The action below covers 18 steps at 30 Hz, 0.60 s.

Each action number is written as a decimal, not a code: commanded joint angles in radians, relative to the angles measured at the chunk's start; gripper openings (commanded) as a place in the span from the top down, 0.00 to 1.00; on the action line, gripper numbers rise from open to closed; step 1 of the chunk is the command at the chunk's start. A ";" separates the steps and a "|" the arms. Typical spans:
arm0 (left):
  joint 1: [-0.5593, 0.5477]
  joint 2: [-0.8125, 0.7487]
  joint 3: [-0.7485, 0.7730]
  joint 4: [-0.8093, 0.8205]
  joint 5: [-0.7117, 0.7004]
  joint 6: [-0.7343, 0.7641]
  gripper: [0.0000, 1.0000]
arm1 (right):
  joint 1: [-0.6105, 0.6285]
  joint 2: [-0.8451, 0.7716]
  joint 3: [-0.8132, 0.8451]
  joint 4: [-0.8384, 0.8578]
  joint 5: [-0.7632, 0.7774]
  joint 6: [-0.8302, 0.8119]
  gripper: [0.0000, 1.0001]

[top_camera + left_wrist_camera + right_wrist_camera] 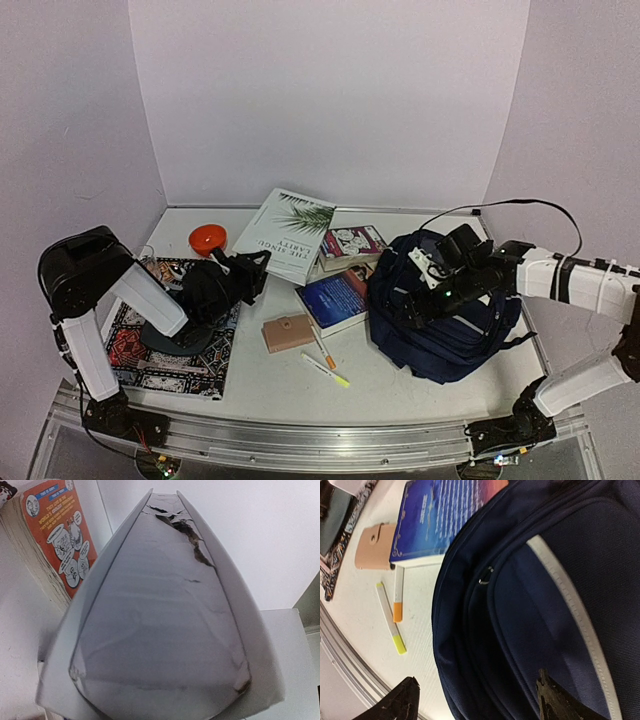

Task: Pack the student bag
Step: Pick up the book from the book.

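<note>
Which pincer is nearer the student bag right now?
Right. The right pincer is directly at the student bag, jaws apart over its navy fabric. The left pincer is across the table, at the white palm-leaf book.

A: Where does the student bag (445, 310) sit?
B: Right side of the table (270, 395); a book (333, 300) touches its left flank, I think.
A: And the wallet (288, 331)?
B: Just left of that book, two markers (327, 370) before it
</note>
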<state>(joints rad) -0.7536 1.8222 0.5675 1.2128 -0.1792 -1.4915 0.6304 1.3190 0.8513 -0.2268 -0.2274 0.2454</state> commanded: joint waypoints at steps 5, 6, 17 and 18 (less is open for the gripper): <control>0.007 -0.151 -0.077 0.051 0.099 0.052 0.70 | 0.036 0.079 0.027 -0.069 -0.041 -0.033 0.28; 0.008 -0.162 -0.083 0.045 0.113 0.055 0.70 | 0.037 0.085 0.029 -0.070 -0.034 -0.034 0.30; 0.025 -0.341 -0.084 -0.197 0.259 0.108 0.66 | 0.037 0.108 0.076 -0.124 0.037 -0.053 0.82; 0.027 -0.351 -0.082 -0.214 0.273 0.110 0.66 | 0.037 0.103 0.088 -0.132 0.044 -0.054 0.87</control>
<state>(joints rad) -0.7378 1.5554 0.4671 1.0455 0.0129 -1.4285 0.6641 1.4242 0.8841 -0.2719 -0.2271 0.2055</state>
